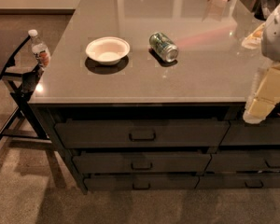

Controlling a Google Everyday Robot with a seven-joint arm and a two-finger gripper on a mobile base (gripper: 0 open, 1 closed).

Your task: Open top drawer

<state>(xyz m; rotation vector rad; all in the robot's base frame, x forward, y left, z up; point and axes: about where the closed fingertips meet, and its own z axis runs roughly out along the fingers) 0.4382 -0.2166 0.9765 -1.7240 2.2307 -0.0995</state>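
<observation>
1. The robot's gripper (257, 112) hangs at the right edge, by the front lip of the counter (177, 78). Whether it is open or closed cannot be told.
2. The top drawer (186, 133) lies just beneath the countertop, its black handle (142, 136) well left of the gripper.
3. A white bowl (107, 49) and a can (164, 46) on its side rest on the counter.

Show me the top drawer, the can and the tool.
top drawer (142, 134): camera view, centre of its front, at the handle.
can (164, 46): camera view, middle of its side.
tool (255, 111): camera view, its lower end, by the front edge of the counter (200, 73), far right.
</observation>
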